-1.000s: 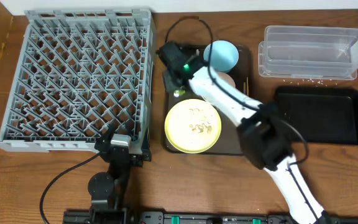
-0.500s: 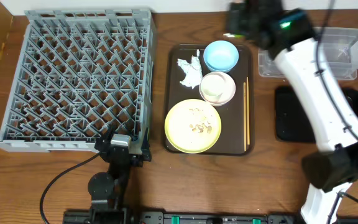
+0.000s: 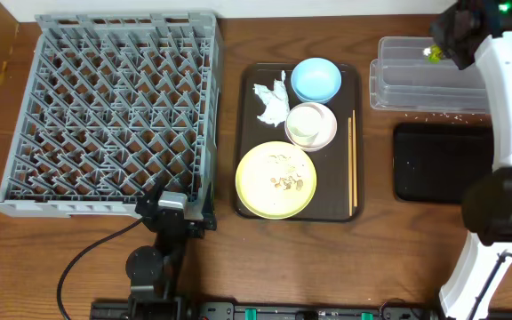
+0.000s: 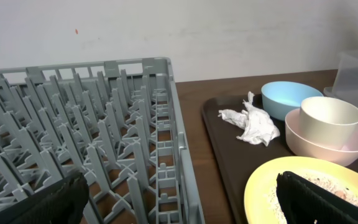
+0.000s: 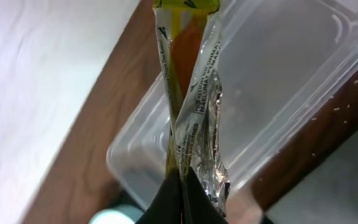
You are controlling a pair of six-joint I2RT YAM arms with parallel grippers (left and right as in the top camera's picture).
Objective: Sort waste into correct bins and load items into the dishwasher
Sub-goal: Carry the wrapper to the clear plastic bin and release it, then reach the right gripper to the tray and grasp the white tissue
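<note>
The right hand (image 3: 439, 46) hangs above the far left end of the clear plastic tub (image 3: 389, 89), its fingers pressed together on the lower end of a green-and-orange snack wrapper (image 5: 188, 106), which stands up from the pinch with its silvery inner face showing. Just in front of the tub lies the flat black tray (image 3: 434, 164), with beige rice-like crumbs (image 3: 443, 114) scattered on the wooden surface (image 3: 78, 258) between the two. In the middle, the brown serving tray (image 3: 336, 191) carries the light blue bowl (image 3: 316, 79) at its far end, a crumpled white napkin (image 3: 272, 102) beside it, a small pale cup (image 4: 330, 121) sitting inside the small pink bowl (image 4: 319, 146), and the round yellow-green plate (image 3: 276, 180) nearest the robot (more crumbs lie on it). A pair of wooden chopsticks (image 3: 352, 164) runs along the tray's right edge. The large grey dish rack (image 3: 114, 116) fills the left side with nothing loaded among its pegs. The left hand (image 3: 178, 212) sits low at the rack's near right corner, fingers (image 4: 48, 202) spread wide and holding nothing.
</note>
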